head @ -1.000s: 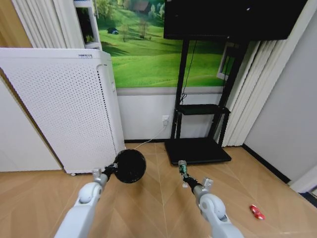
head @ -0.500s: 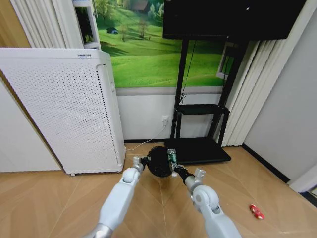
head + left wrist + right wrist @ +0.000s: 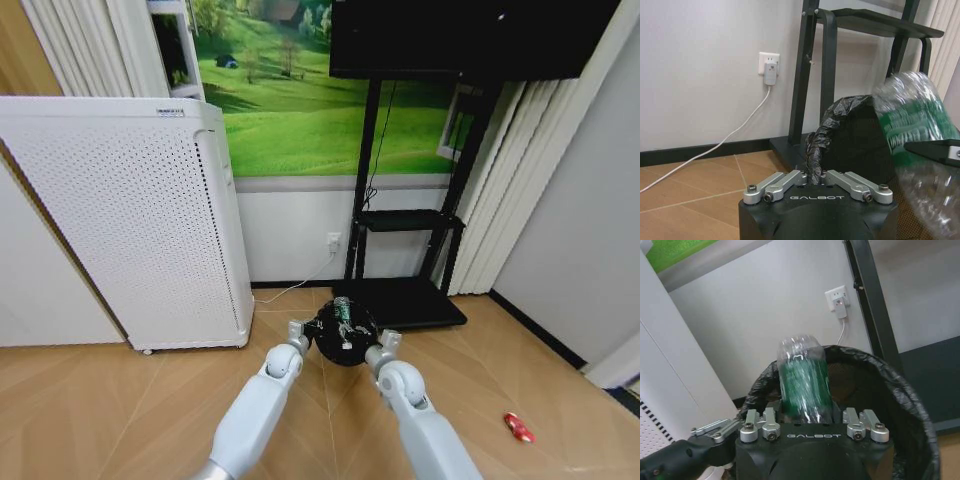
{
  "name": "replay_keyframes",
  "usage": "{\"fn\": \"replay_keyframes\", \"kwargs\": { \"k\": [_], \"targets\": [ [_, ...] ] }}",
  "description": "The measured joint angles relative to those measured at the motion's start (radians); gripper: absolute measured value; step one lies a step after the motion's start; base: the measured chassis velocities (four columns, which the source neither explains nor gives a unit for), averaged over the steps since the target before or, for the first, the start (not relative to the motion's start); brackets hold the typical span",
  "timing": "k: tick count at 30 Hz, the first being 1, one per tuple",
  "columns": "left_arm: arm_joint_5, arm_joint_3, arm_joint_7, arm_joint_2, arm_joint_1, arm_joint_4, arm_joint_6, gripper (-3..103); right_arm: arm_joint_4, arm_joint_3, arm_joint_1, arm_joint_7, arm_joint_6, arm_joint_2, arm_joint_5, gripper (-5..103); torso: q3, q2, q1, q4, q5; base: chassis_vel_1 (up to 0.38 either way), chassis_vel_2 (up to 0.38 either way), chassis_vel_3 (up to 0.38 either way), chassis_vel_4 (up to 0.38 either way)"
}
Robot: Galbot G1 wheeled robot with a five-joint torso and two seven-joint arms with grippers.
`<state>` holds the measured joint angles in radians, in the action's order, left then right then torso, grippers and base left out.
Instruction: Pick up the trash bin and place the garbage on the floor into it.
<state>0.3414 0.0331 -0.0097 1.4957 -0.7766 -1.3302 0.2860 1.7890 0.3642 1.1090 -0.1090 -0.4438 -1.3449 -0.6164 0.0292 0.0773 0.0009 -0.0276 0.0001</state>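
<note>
The trash bin (image 3: 341,345), small, black and lined with a black bag, hangs above the floor (image 3: 120,400) in front of me. My left gripper (image 3: 312,334) is shut on its rim and liner (image 3: 816,150). My right gripper (image 3: 354,336) is opening to release the green bottle (image 3: 342,309), a clear plastic bottle with a green label (image 3: 803,382). The bottle is tilted over the bin's mouth (image 3: 880,390). A small red piece of garbage (image 3: 518,427) lies on the floor at the right.
A tall white perforated appliance (image 3: 130,220) stands at the left. A black TV stand (image 3: 400,300) with a flat base is just behind the bin. A white cable (image 3: 715,150) runs from a wall socket (image 3: 769,65). Open floor lies at the right.
Both arms have swung inward and met. The bin moved right from beside the appliance to the centre, and the bottle moved left until it is over the bin's mouth.
</note>
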Motion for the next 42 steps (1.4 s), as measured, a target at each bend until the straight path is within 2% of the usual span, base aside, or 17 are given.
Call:
{"fn": "replay_keyframes", "kwargs": {
  "k": [1, 2, 5, 6, 7, 8, 10, 12, 13, 15, 16, 18, 19, 21, 24, 30, 42],
  "targets": [
    [0.0, 0.003, -0.001, -0.001, 0.002, 0.0, 0.0, 4, -0.001, 0.002, 0.003, 0.002, 0.005, 0.003, 0.004, 58, 0.0, 0.0, 0.0, 0.0, 0.0, 0.0, 0.0, 0.0, 0.0],
    [0.0, 0.003, -0.001, -0.001, 0.002, 0.0, 0.0, 4, -0.001, 0.002, 0.003, 0.002, 0.005, 0.003, 0.004, 58, 0.0, 0.0, 0.0, 0.0, 0.0, 0.0, 0.0, 0.0, 0.0],
    [0.002, 0.008, -0.002, -0.001, 0.009, 0.005, 0.001, 4, 0.002, 0.008, 0.011, 0.003, 0.017, 0.008, 0.017, 75, 0.0, 0.0, 0.0, 0.0001, 0.0, 0.0, 0.0, 0.0, 0.0],
    [0.002, 0.008, -0.002, -0.001, 0.009, 0.005, 0.001, 4, 0.002, 0.008, 0.011, 0.003, 0.017, 0.008, 0.017, 75, 0.0, 0.0, 0.0, 0.0001, 0.0, 0.0, 0.0, 0.0, 0.0],
    [0.003, 0.011, -0.002, -0.001, 0.012, 0.007, 0.001, 4, 0.007, 0.013, 0.013, 0.0, 0.028, 0.008, 0.024, 85, 0.0, 0.0, 0.0, 0.0001, 0.0, 0.0, 0.0, 0.0, 0.0],
    [0.004, 0.013, -0.002, -0.001, 0.012, 0.007, 0.001, 4, 0.01, 0.018, 0.013, -0.006, 0.032, 0.007, 0.029, 85, 0.0, 0.0, 0.0, 0.0001, 0.0, 0.0, 0.0, 0.0, 0.0],
    [0.006, 0.028, -0.001, -0.006, 0.008, -0.002, 0.001, 4, 0.027, 0.052, 0.02, -0.03, 0.046, 0.005, 0.038, 95, 0.0, 0.0, 0.0, 0.0, -0.0002, 0.0, 0.0, 0.0, 0.0],
    [0.008, 0.035, -0.001, -0.014, 0.002, -0.013, 0.001, 4, 0.036, 0.076, 0.03, -0.036, 0.049, 0.008, 0.042, 99, 0.0, 0.0, 0.0, 0.0002, -0.0002, 0.0, 0.0, 0.0, 0.0],
    [0.008, 0.035, -0.001, -0.014, 0.002, -0.013, 0.001, 4, 0.036, 0.076, 0.03, -0.036, 0.049, 0.008, 0.042, 99, 0.0, 0.0, 0.0, 0.0002, -0.0002, 0.0, 0.0, 0.0, 0.0],
    [0.017, 0.062, 0.009, -0.065, -0.023, -0.052, 0.001, 4, 0.041, 0.141, 0.074, -0.018, 0.074, 0.031, 0.063, 100, 0.0, 0.0, 0.0, -0.0003, -0.0003, 0.0, 0.0, 0.0, 0.0],
    [0.017, 0.062, 0.009, -0.065, -0.023, -0.052, 0.001, 4, 0.041, 0.141, 0.074, -0.018, 0.074, 0.031, 0.063, 100, 0.0, 0.0, 0.0, -0.0003, -0.0003, 0.0, 0.0, 0.0, 0.0],
    [0.035, 0.087, 0.014, -0.118, -0.048, -0.097, 0.007, 4, 0.018, 0.168, 0.098, 0.0, 0.096, 0.049, 0.074, 100, 0.0, 0.0, 0.0, 0.0001, -0.0003, 0.0, 0.0, 0.0, 0.0],
    [0.035, 0.087, 0.014, -0.118, -0.048, -0.097, 0.007, 4, 0.018, 0.168, 0.098, 0.0, 0.096, 0.049, 0.074, 100, 0.0, 0.0, 0.0, 0.0001, -0.0003, 0.0, 0.0, 0.0, 0.0],
    [0.065, 0.121, 0.017, -0.173, -0.086, -0.157, 0.019, 4, -0.031, 0.186, 0.103, 0.032, 0.126, 0.061, 0.097, 100, 0.0, 0.0, 0.0, 0.0002, 0.0, 0.0, 0.0, 0.0, 0.0],
    [0.074, 0.159, 0.028, -0.211, -0.124, -0.195, 0.023, 4, -0.074, 0.193, 0.086, 0.058, 0.135, 0.067, 0.103, 100, 0.0, 0.0, 0.0, 0.0008, -0.0001, 0.0, 0.0, 0.0, 0.0],
    [0.072, 0.196, 0.039, -0.208, -0.15, -0.209, 0.021, 4, -0.099, 0.186, 0.062, 0.069, 0.13, 0.068, 0.096, 100, 0.0, 0.0, 0.0, 0.0005, -0.0002, 0.0, 0.0, 0.0, 0.0],
    [0.068, 0.199, 0.045, -0.188, -0.153, -0.213, 0.018, 4, -0.095, 0.174, 0.056, 0.069, 0.117, 0.066, 0.079, 100, 0.0, 0.0, 0.0, -0.0002, 0.0, -0.148, -0.138, 0.143, 0.155]
  ]
}}
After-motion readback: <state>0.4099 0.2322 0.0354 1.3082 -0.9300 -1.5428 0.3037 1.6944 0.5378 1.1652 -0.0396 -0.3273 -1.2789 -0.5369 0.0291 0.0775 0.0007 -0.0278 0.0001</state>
